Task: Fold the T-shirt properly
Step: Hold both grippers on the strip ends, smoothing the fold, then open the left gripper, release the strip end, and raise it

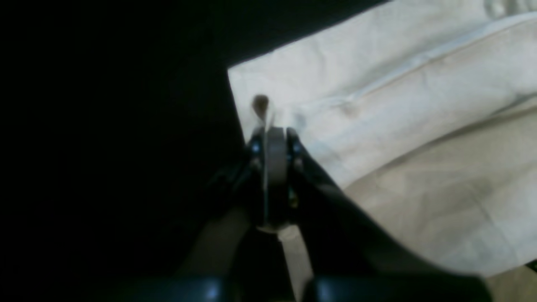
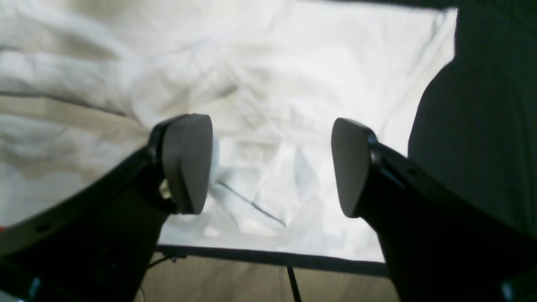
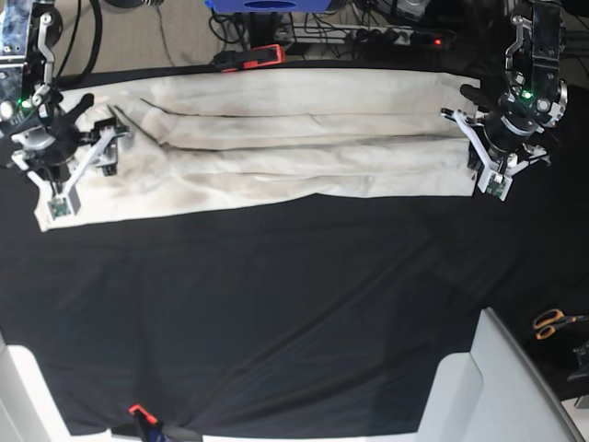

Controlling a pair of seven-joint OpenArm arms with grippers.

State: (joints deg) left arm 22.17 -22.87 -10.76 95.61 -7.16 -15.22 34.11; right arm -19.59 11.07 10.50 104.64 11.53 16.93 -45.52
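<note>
The cream T-shirt point(image 3: 276, 147) lies folded into a long strip across the back of the black table cloth point(image 3: 294, 304). My left gripper point(image 3: 488, 170) is at the strip's right end. In the left wrist view the left gripper point(image 1: 275, 134) is shut at a corner of the T-shirt point(image 1: 398, 105), with a thin edge of cloth pinched between its pads. My right gripper point(image 3: 87, 170) is over the strip's left end. In the right wrist view the right gripper point(image 2: 268, 167) is open and empty just above the wrinkled T-shirt point(image 2: 268, 84).
Orange-handled scissors point(image 3: 555, 322) lie at the right edge. A white panel point(image 3: 497, 387) stands at the front right. A red clamp point(image 3: 250, 57) holds the table cloth at the back, and an orange clip point(image 3: 138, 411) at the front. Cables and a blue object point(image 3: 267, 5) are behind the table.
</note>
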